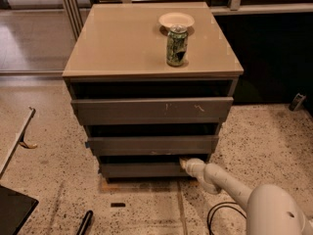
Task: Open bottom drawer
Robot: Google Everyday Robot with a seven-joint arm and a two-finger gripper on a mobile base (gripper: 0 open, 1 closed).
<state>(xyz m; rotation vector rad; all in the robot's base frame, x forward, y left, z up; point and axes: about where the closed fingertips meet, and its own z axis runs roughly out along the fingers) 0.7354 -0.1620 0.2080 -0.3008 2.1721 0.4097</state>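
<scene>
The white gripper [185,164] is seen low on the right of a three-drawer cabinet [78,75], its tip set against the upper right corner of the bottom drawer [142,170]. How wide the gripper is spread cannot be made out, and nothing is seen held in it. The bottom drawer, a plain, flat, dark grey-brown front without a handle, is found at the foot of the cabinet, just above the speckled terrazzo floor [58,180]. Above it are stacked the middle drawer [151,145] and the top drawer [151,110], the latter marked with white scratches. A green can [176,45] and a shallow round white bowl [176,20] are placed on the smooth beige top. The rounded, glossy white arm [230,185] is extended from the lower right.
</scene>
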